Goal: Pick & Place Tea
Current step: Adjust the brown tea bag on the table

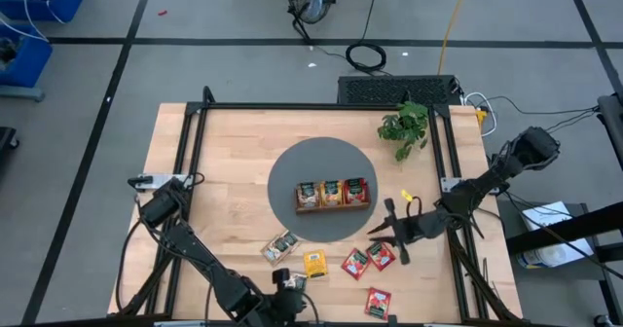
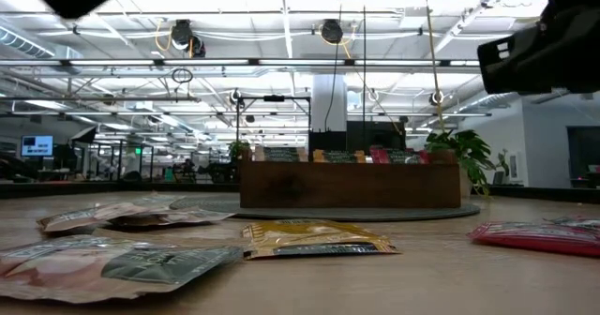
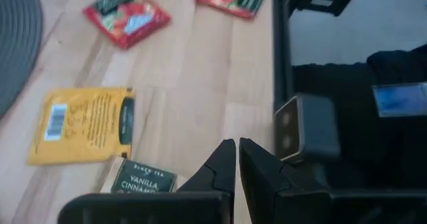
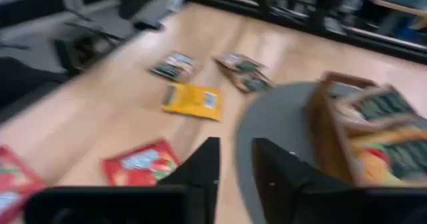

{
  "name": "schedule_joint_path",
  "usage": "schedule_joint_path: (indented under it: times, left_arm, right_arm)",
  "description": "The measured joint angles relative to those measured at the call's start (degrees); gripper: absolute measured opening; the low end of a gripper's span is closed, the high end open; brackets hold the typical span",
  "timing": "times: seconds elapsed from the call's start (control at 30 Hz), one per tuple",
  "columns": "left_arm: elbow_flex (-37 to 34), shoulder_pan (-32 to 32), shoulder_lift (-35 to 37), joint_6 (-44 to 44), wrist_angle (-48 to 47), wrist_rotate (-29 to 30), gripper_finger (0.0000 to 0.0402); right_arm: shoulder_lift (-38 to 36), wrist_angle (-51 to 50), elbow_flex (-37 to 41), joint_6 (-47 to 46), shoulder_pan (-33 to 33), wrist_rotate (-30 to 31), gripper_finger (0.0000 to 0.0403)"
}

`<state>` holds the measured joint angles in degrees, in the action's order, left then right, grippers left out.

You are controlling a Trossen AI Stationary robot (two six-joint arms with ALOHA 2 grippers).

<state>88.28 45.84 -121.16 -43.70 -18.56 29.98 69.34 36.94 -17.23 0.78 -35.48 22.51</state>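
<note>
Several tea sachets lie flat on the wooden table: two red ones (image 1: pixel 367 259), another red (image 1: pixel 378 302), a yellow one (image 1: pixel 314 263) and a pale tan one (image 1: pixel 280 246). More sachets stand in the brown wooden tray (image 1: pixel 334 206) on the round grey mat (image 1: pixel 292 171). My left gripper (image 3: pixel 237 164) is shut at the table's near edge, beside a tan sachet with a dark green label (image 3: pixel 143 179); whether it touches that sachet, I cannot tell. My right gripper (image 4: pixel 233 164) is nearly shut and holds nothing above the red sachets (image 4: pixel 140 164), right of the tray.
A small green plant (image 1: pixel 405 127) stands at the far right of the table. A black frame rail (image 3: pixel 280 64) runs along the table's near edge by my left gripper. Bare wood lies left of the mat.
</note>
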Motion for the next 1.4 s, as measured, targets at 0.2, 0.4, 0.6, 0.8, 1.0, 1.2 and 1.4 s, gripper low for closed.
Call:
schedule_joint_path:
  times: [0.2,0.4,0.6,0.8,1.0,1.2,1.4]
  left_arm:
    - [0.0,-0.6,-3.6,-2.8,-1.5,-3.9,0.0026]
    - [-0.1,-0.6,-4.6,-6.8,-5.2,-4.0,0.0026]
    - [-0.1,-0.6,-4.6,-12.4,-12.6,-1.6,0.0026]
    - [-2.0,-0.7,-4.6,-15.9,-14.2,0.4,0.0026]
    - [-6.9,-0.7,-4.0,-23.7,-13.3,1.9,0.0026]
    - [-8.8,0.2,-4.2,-27.6,-15.7,4.2,0.0026]
    - [-9.0,0.8,-3.3,-31.5,-21.1,7.4,0.0026]
  right_arm:
    - [0.3,0.6,-0.1,-0.2,-1.1,1.5,0.0012]
    - [3.8,1.7,-3.3,1.6,-2.3,-1.0,0.0003]
    - [15.6,2.8,-8.6,5.8,-1.6,-3.4,0.0006]
    - [26.7,3.2,-14.2,7.5,0.8,-11.1,0.0001]
    - [31.1,11.8,-15.5,9.4,1.3,-15.1,0.0001]
    - [31.2,13.1,-15.5,9.4,1.4,-15.0,0.0001]
    - [31.2,14.2,-15.4,9.0,1.4,-15.1,0.0001]
